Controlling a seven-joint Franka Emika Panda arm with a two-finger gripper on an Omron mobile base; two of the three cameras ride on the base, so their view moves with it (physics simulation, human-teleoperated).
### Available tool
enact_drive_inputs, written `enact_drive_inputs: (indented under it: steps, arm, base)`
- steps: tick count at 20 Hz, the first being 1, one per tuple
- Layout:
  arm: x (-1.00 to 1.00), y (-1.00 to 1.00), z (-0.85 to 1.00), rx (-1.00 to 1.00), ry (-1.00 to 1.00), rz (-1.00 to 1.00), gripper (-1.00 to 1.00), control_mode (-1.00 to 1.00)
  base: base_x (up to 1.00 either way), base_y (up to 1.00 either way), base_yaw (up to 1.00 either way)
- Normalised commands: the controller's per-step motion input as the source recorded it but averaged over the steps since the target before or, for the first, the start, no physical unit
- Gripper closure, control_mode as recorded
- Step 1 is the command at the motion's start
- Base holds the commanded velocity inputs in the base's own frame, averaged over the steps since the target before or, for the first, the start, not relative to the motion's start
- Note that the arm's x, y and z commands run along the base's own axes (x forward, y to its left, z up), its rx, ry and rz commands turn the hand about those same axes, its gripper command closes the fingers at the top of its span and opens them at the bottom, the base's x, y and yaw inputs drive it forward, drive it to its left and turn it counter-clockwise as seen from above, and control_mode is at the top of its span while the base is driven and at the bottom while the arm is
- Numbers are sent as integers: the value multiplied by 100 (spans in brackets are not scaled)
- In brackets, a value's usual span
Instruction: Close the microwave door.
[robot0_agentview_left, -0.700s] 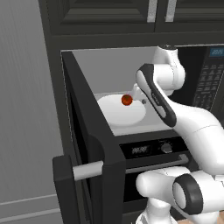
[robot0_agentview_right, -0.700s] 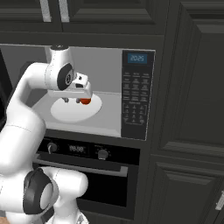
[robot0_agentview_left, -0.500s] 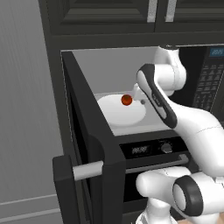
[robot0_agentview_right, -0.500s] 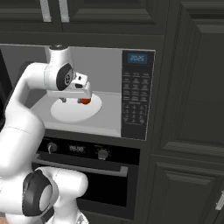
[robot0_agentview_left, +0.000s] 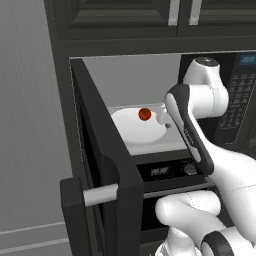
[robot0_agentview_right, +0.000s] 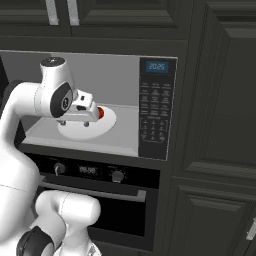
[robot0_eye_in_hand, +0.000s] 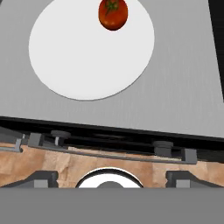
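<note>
Jaw state cannot be told: in the right base view the gripper (robot0_agentview_right: 82, 120) hangs from the white hand at the left of the frame, its small tips pointing down over the plate, too small to judge, and the hand view gives no clear look at the tips.

The microwave door (robot0_agentview_left: 107, 180) stands wide open, swung out toward the camera so that it runs from the upper left to the lower centre of the left base view, seen nearly edge-on. Its black bar handle (robot0_agentview_left: 100, 194) sticks out toward the lower left, held on a silver post.

The microwave (robot0_agentview_right: 100, 102) fills the upper middle of the right base view, its grey cavity exposed. A white turntable plate (robot0_eye_in_hand: 87, 52) lies on the cavity floor, and a red tomato (robot0_eye_in_hand: 113, 13) sits on the plate near its far edge, at the top of the hand view. The keypad (robot0_agentview_right: 152, 115) and blue display (robot0_agentview_right: 157, 66) are on the black panel at the right of the cavity.

Below the microwave is an oven (robot0_agentview_right: 100, 200) with knobs and a horizontal handle. Dark cabinets (robot0_agentview_right: 220, 125) stand to the right and above.
</note>
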Motion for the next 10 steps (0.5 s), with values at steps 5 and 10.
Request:
enact_drive_inputs:
  steps: [5, 10]
  arm:
    - [-15, 0, 0, 0, 0, 0, -100, -100]
    - [0, 0, 0, 0, 0, 0, -100, -100]
  base:
    - [0, 0, 0]
    - [0, 0, 0]
